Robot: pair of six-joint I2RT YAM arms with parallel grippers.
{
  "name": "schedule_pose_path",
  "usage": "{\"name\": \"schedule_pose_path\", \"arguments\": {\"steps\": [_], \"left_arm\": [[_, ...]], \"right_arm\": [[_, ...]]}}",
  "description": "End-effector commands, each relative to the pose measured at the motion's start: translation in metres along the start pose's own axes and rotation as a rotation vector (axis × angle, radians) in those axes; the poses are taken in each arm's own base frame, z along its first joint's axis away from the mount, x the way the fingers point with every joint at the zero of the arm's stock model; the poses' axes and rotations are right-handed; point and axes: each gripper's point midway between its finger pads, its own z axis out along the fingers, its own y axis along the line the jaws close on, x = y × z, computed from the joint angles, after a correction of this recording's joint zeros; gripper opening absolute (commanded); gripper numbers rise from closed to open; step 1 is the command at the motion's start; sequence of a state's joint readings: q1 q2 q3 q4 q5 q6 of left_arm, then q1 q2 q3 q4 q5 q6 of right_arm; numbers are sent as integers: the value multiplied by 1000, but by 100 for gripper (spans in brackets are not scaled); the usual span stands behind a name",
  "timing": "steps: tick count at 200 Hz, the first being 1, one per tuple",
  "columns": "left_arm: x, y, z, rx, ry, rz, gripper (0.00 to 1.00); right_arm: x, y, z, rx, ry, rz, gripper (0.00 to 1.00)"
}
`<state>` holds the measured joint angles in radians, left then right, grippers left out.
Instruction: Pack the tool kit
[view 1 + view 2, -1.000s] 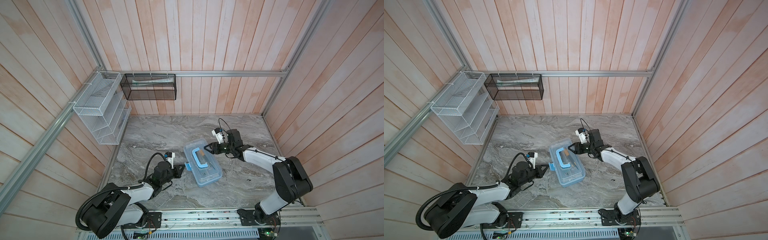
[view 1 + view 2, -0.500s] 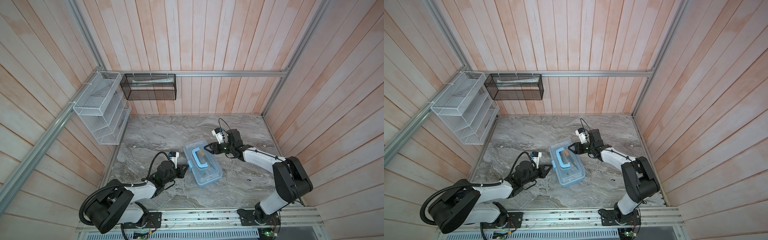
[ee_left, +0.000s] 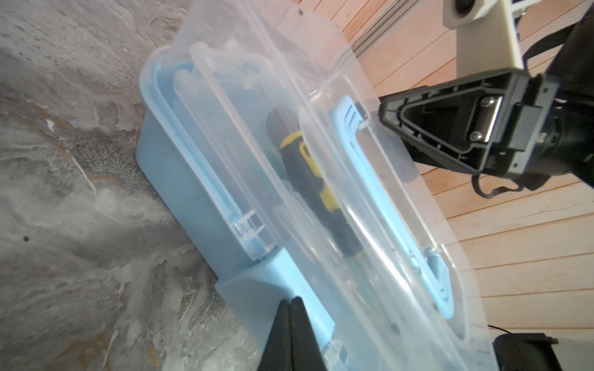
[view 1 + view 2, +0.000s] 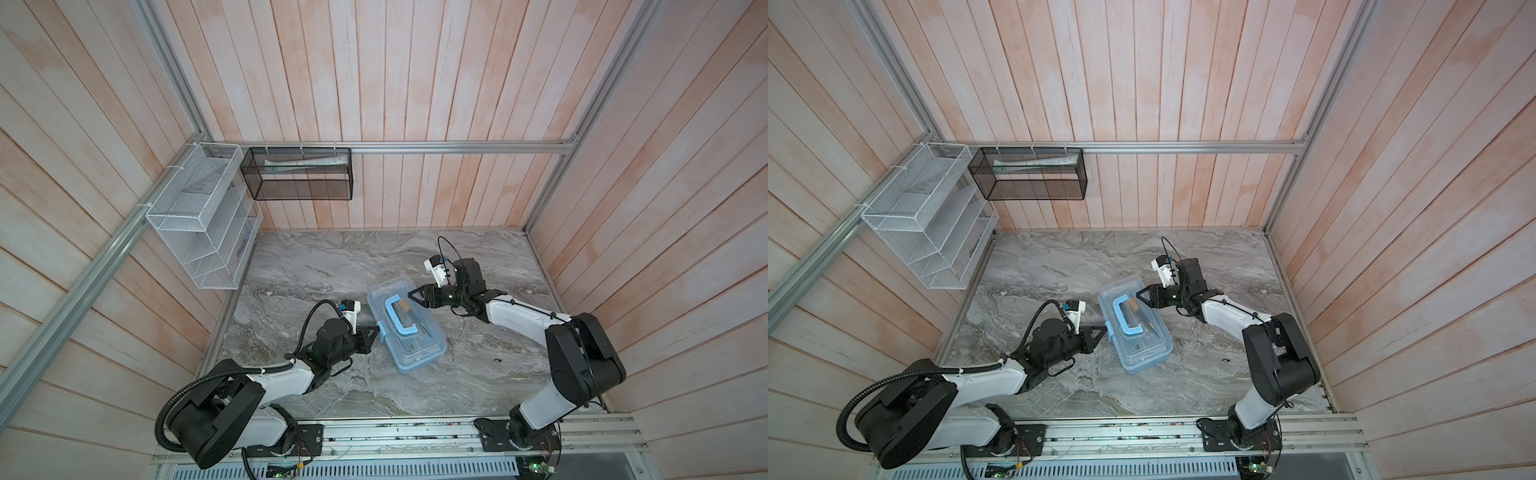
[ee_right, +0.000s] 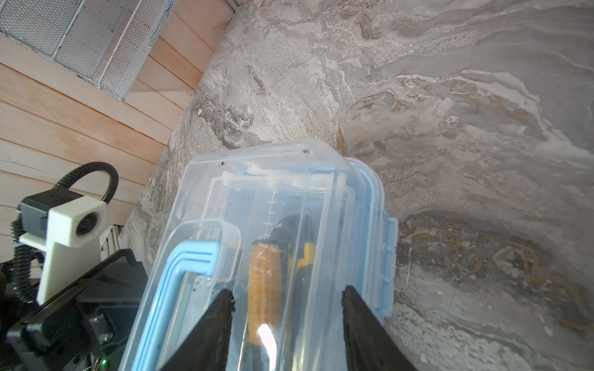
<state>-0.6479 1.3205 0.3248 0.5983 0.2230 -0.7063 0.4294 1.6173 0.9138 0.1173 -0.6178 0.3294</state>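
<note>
Your marble bench [image 4: 332, 266] is carrying the tool kit [image 4: 419, 364], which is sitting slantwise around the middle, with its clear lid [image 4: 428, 332] lying down on top and the blue handle [image 4: 399, 318] folded flat. Your right claw [image 4: 415, 296] is hanging about half open over the kit's far end, jaws straddling the lid and gripping nothing. Can't tell if they're touching it. Your left claw [image 3: 291, 302] is pinched fully closed and empty, tips sitting right at the blue latch [image 3: 250, 295] on the kit's side facing that arm. A yellow-and-black screwdriver [image 3: 308, 180] and a wooden-handled tool [image 5: 265, 289] are showing through the lid, lying inside the kit.
</note>
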Motion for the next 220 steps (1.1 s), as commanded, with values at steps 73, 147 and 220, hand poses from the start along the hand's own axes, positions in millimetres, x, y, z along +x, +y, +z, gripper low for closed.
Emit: {"name": "schedule_pose_path", "arguments": {"steps": [73,147,220], "left_arm": [[13,27,-10,-134,54,26,1],[22,17,9,-89,108,37,0],[7,-1,28,-34,89,66,0]], "right_arm": [[38,-4,6,5,115,52,52],[39,-4,5,6,114,57,52],[40,-2,4,-3,104,64,52]]}}
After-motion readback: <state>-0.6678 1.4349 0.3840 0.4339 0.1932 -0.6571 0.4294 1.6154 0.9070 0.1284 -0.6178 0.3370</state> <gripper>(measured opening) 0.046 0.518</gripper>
